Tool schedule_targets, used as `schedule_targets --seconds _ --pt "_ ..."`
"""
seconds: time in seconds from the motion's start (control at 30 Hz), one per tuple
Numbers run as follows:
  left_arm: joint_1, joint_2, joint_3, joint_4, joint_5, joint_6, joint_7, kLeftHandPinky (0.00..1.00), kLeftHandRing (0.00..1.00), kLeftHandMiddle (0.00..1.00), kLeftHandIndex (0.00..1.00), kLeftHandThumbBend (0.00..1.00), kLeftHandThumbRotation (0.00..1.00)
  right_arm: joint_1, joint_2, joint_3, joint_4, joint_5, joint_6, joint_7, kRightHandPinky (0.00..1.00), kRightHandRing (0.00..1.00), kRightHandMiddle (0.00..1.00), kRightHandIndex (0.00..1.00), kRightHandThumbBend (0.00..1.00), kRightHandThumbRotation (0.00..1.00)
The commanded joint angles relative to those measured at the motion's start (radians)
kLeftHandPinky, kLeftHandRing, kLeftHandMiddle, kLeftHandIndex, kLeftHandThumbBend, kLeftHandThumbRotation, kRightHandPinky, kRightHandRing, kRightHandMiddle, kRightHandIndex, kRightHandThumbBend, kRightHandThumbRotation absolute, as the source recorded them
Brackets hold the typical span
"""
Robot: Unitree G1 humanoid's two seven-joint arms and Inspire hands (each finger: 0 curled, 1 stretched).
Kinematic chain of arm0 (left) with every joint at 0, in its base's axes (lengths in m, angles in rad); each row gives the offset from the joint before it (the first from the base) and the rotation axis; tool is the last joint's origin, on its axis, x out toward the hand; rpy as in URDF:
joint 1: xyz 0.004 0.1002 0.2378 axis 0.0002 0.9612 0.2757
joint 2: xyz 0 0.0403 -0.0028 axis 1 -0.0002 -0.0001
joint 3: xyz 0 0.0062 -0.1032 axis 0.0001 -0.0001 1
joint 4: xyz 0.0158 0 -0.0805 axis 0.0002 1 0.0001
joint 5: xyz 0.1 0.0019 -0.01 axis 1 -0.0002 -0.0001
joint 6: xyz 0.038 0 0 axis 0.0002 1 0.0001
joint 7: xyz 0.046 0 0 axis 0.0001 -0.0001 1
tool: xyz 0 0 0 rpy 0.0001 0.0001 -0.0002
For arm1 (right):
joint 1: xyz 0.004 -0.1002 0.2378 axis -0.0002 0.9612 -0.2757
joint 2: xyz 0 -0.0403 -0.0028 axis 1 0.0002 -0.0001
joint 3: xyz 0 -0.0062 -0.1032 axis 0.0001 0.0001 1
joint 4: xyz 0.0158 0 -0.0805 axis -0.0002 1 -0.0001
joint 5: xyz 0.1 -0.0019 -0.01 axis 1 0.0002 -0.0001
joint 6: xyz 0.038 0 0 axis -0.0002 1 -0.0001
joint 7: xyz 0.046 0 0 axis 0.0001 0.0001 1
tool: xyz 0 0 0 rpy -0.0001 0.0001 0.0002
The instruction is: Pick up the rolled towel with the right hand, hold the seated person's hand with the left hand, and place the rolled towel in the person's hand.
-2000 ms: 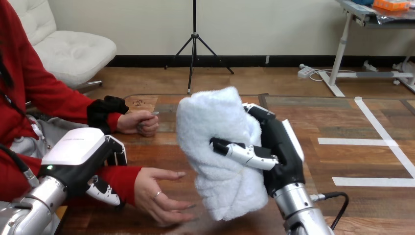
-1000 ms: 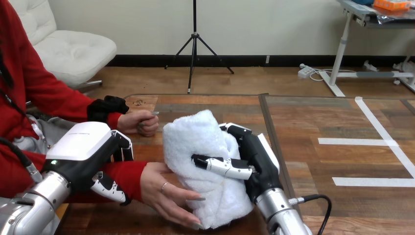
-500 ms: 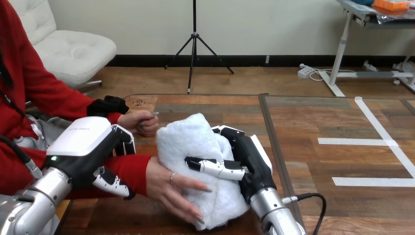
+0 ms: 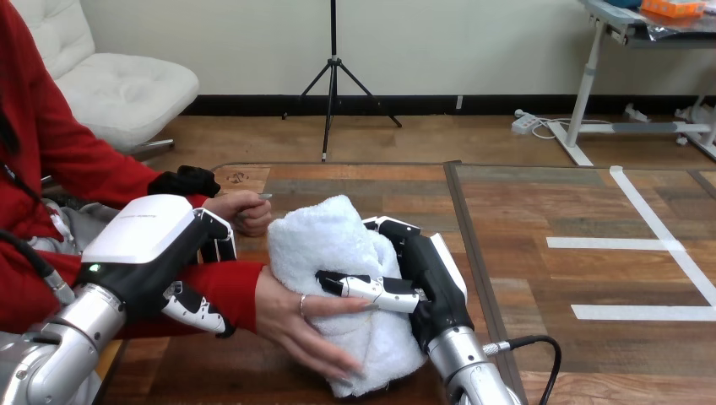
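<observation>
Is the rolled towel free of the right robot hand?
No, the right robot hand is curled round the rolled towel, against the person's hand.

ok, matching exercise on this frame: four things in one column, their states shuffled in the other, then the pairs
Things:
1. towel
2. right hand
3. left hand
4. person's far hand

States:
a. curled round the red sleeve at the forearm
b. closed in a fist
c. white, lying against the person's open hand
d. thumb and fingers wrapped round the towel

Pairs: 1-c, 2-d, 3-a, 4-b
</observation>
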Motion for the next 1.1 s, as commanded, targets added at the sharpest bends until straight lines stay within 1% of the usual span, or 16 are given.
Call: schedule_targets --seconds 0.0,0.23,0.43,0.63,1.07 --pt "-0.112 -0.047 0.004 -0.096 -0.028 -0.025 0.013 0.27 0.3 0.36 0.36 0.86 0.0 -0.073 0.085 0.051 0.015 -0.052 -0.032 0.022 0.4 0.46 0.51 0.47 0.76 0.0" --pt "-0.115 -0.052 0.001 -0.088 -0.023 -0.028 0.018 0.27 0.31 0.36 0.37 0.86 0.0 -0.072 0.088 0.051 0.028 -0.056 -0.04 0.021 0.42 0.47 0.51 0.47 0.76 0.0" --pt "-0.115 -0.055 0.002 -0.081 -0.03 -0.037 0.021 0.27 0.31 0.36 0.37 0.86 0.0 -0.073 0.087 0.051 0.03 -0.055 -0.033 0.021 0.43 0.48 0.51 0.47 0.75 0.0" --pt "-0.115 -0.054 0.001 -0.078 -0.025 -0.036 0.023 0.27 0.3 0.36 0.37 0.86 0.0 -0.074 0.083 0.054 0.026 -0.062 -0.029 0.007 0.43 0.48 0.51 0.48 0.76 0.0" --pt "-0.119 -0.052 -0.001 -0.058 -0.026 -0.042 0.024 0.27 0.31 0.36 0.38 0.85 0.0 -0.082 0.087 0.037 0.032 -0.04 -0.029 0.023 0.44 0.48 0.51 0.47 0.76 0.0"
